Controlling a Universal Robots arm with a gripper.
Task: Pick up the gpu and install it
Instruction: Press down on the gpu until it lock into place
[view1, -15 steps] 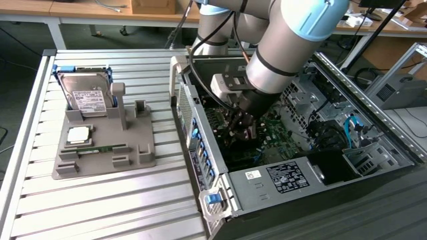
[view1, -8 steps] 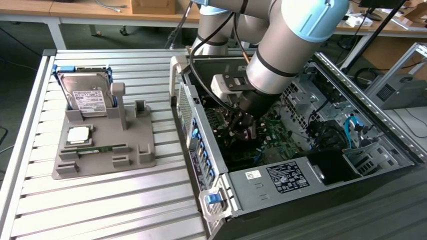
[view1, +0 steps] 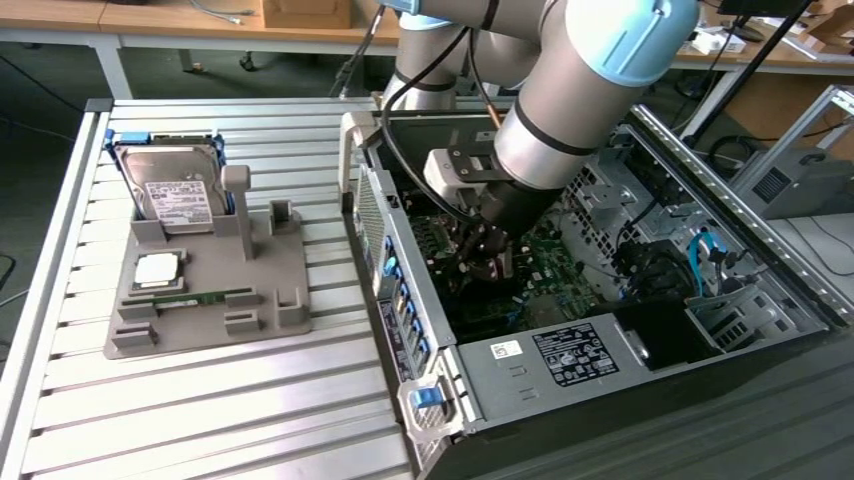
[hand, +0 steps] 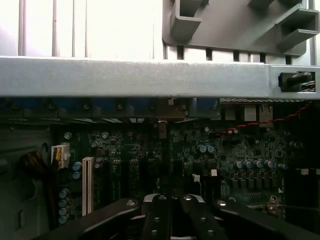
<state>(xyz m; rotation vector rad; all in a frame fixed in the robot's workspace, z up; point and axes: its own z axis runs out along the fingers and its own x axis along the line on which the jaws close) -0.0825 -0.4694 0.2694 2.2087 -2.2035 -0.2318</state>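
Black gripper (view1: 481, 262) closed – deep in PC case (view1: 534, 385), walls near.

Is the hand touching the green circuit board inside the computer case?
Cannot tell. In the exterior view the hand hangs low over the circuit board, but its dark tips merge with parts beneath; neither contact nor gap shows.

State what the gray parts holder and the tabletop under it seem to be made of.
Parts holder: probably plastic, perhaps 3D-printed; uniform matte gray, blocky molded slots, no shine. Tabletop: likely aluminum; pale silvery slats with long parallel grooves and a soft satin sheen, like extruded profiles.
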